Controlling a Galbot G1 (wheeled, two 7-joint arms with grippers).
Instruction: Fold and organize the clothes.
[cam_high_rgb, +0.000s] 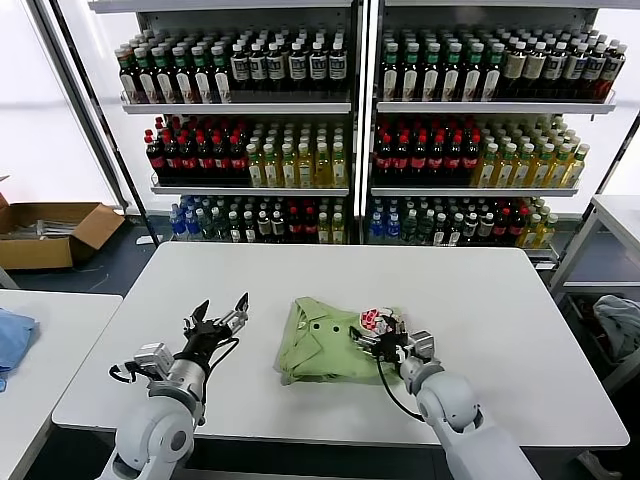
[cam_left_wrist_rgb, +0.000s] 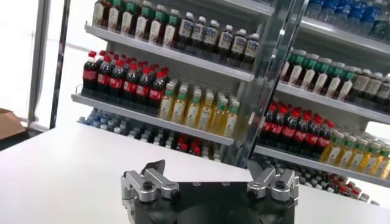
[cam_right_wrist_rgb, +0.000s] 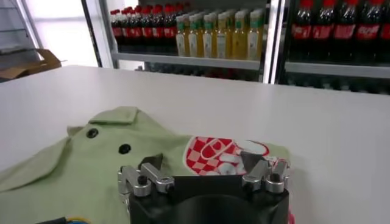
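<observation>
Showing: one moment at a white rectangular table (cam_high_rgb: 500, 300).
Shirt: light green short-sleeved cotton shirt (cam_high_rgb: 325, 343), folded flat mid-table, red-and-white print (cam_right_wrist_rgb: 214, 155) facing up.
Right gripper (cam_high_rgb: 383, 334): fingers spread wide over the shirt's printed edge, gripping nothing.
Left gripper (cam_high_rgb: 222, 316): fingers wide apart, empty, above bare table beside the shirt.
Background: shelves of bottled drinks (cam_high_rgb: 300, 150).
</observation>
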